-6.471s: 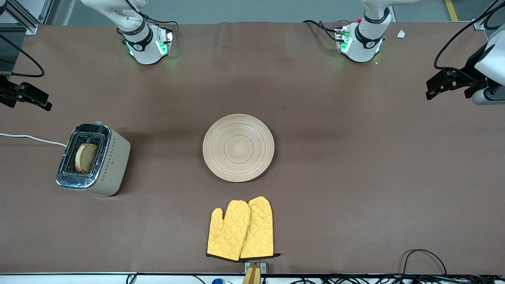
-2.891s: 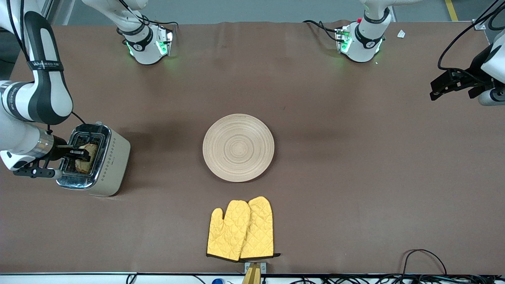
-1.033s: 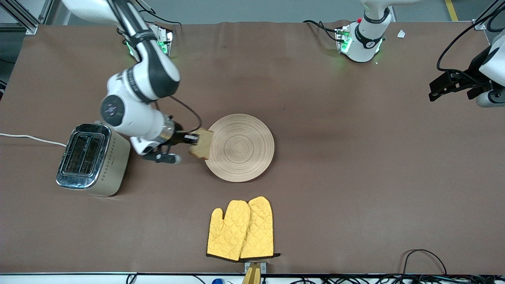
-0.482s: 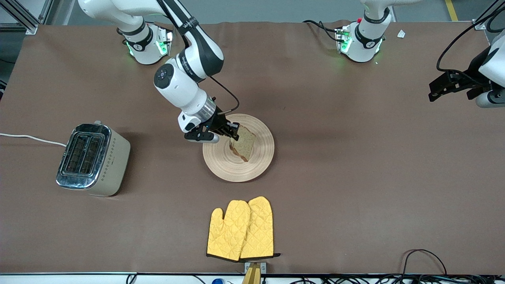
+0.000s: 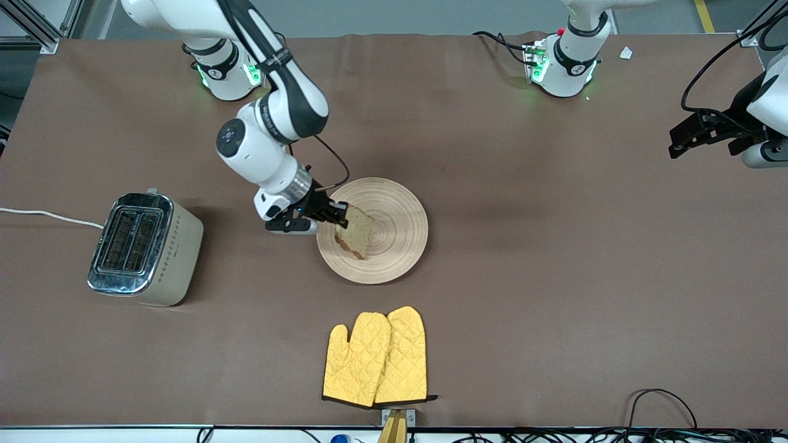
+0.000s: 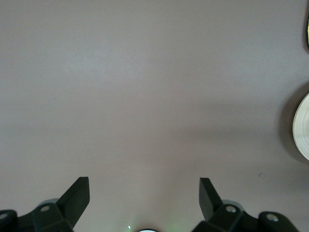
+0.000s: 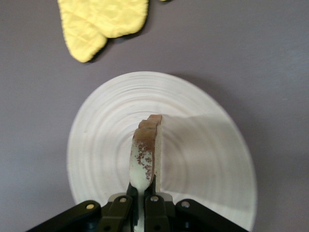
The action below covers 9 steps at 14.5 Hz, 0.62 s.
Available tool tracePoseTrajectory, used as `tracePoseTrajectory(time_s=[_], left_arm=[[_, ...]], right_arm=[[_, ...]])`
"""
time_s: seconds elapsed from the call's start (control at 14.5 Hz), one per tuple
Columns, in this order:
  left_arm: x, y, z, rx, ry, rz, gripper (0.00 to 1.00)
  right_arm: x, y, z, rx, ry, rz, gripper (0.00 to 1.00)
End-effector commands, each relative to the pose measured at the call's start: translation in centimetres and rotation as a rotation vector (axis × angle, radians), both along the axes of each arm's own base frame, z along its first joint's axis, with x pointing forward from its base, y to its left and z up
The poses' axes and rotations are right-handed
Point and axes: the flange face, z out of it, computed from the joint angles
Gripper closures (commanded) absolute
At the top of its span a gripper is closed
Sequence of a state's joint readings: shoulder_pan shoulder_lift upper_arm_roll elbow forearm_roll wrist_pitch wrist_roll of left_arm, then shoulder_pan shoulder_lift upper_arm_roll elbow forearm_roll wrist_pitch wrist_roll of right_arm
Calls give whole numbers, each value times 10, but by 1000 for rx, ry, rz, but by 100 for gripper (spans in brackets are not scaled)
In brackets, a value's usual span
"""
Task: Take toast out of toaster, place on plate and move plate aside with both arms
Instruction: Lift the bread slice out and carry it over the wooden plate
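The round light-wood plate [image 5: 394, 231] lies at the middle of the table. My right gripper [image 5: 340, 215] is shut on the toast [image 5: 356, 232], a brown slice with a darker crust, and holds it tilted over the part of the plate toward the right arm's end. In the right wrist view the toast [image 7: 145, 154] stands on edge between the fingers, over the plate [image 7: 203, 159]. My left gripper [image 5: 677, 144] waits open over the left arm's end of the table; its wrist view shows the spread fingertips [image 6: 77, 193] above bare cloth and a sliver of the plate [image 6: 301, 128].
A cream and chrome toaster [image 5: 144, 249] with empty slots stands toward the right arm's end. A pair of yellow oven mitts [image 5: 377, 358] lies nearer the front camera than the plate. Cables trail along the table's front edge.
The right arm carried the toast from the toaster over the plate, then drew back a little toward the right arm's end. The left arm has not moved.
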<state>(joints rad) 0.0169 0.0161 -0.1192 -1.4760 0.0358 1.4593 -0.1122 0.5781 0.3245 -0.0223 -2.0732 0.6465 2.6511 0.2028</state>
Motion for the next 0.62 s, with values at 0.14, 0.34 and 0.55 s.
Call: tracePoseTrajectory(time_s=[0.14,0.34,0.55], left_arm=[[0,0,4,-9,2,-10,0],[0,0,4,-9,2,-10,0],[0,1,4,-9,2,-10,0]], right_arm=[[-4,-59,-35,-40,22,51,100],[-12,-65,-45,-13,60,5,100],[-23,-49,-50,44,82,-15,100]])
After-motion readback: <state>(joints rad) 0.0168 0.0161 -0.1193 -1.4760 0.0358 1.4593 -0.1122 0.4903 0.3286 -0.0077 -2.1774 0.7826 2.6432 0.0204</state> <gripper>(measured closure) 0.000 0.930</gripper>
